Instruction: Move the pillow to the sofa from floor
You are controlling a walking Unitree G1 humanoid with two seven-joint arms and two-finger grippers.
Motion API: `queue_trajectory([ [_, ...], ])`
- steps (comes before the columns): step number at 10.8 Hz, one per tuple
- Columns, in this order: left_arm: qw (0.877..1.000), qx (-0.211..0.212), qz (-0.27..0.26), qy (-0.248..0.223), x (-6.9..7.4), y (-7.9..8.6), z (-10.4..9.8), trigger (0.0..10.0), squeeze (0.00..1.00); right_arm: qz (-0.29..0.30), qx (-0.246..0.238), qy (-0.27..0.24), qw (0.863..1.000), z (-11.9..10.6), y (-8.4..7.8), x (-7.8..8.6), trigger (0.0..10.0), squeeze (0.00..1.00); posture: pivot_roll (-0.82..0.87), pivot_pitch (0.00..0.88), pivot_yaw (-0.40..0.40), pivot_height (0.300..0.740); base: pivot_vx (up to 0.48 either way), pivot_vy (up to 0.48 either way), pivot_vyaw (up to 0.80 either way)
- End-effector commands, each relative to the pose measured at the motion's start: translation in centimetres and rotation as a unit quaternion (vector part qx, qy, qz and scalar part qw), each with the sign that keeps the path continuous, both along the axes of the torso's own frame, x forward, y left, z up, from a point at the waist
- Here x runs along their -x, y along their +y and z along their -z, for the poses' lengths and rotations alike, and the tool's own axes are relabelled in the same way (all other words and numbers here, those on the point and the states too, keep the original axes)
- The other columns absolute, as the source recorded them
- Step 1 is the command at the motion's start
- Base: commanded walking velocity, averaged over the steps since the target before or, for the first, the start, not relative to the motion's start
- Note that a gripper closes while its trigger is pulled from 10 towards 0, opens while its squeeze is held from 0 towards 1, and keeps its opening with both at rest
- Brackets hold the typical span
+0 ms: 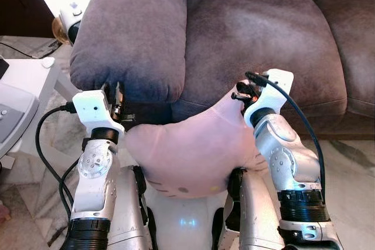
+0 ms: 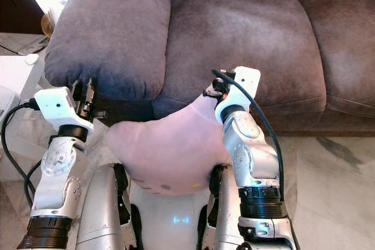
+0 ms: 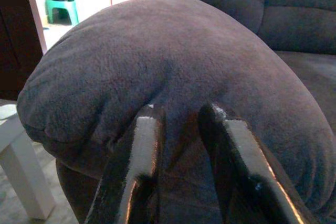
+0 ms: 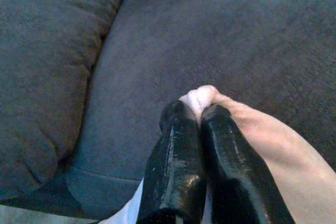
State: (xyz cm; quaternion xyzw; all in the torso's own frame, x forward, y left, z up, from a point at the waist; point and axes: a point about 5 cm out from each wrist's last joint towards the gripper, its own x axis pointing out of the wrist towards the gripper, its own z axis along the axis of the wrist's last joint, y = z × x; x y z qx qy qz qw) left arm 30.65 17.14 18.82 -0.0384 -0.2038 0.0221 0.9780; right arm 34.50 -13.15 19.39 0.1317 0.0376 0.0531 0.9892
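Grey-brown suede sofa (image 1: 258, 33) spans the background, its padded armrest (image 1: 132, 33) bulging toward the robot. Both arms are raised, elbows bent, only the right one holding the pink pillow (image 1: 193, 147) against the chest, just below the seat's front edge. The right gripper (image 4: 195, 109) pinches a pillow corner between closed fingers. The left gripper (image 3: 178, 116) points at the armrest, fingers slightly parted, gripping nothing visible. A white side table (image 1: 26, 83) stands left.
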Motion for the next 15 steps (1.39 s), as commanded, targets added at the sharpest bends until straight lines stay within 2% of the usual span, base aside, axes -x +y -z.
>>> queue_trajectory([
  [1,1.0,0.007,-0.005,0.016,0.0,0.2,0.7,10.0,0.0,-0.011,-0.02,-0.255,0.967,-10.0,0.3,1.9,10.0,0.0,0.12,0.147,-0.007,0.523,0.0,0.0,0.0],
  [2,1.0,0.007,-0.002,0.023,0.1,0.1,1.0,10.0,0.0,-0.003,-0.023,-0.202,0.979,-6.8,0.0,1.3,10.0,0.0,0.12,0.148,-0.007,0.523,0.0,0.0,0.0],
  [3,1.0,0.007,-0.002,0.025,0.3,0.1,1.1,10.0,0.0,0.006,-0.019,-0.178,0.984,-5.2,-0.4,1.2,10.0,0.0,0.13,0.155,-0.006,0.523,0.0,0.0,0.0],
  [14,1.0,0.007,0.0,0.03,0.2,0.2,1.1,10.0,0.0,-0.01,-0.012,-0.195,0.981,-5.0,0.2,1.7,10.0,0.0,0.13,0.163,-0.001,0.523,0.0,0.0,0.0],
  [15,1.0,0.007,-0.001,0.03,0.2,0.3,1.1,10.0,0.0,-0.011,-0.012,-0.195,0.981,-5.0,0.3,1.6,10.0,0.0,0.13,0.163,-0.001,0.536,0.0,0.0,0.0],
])
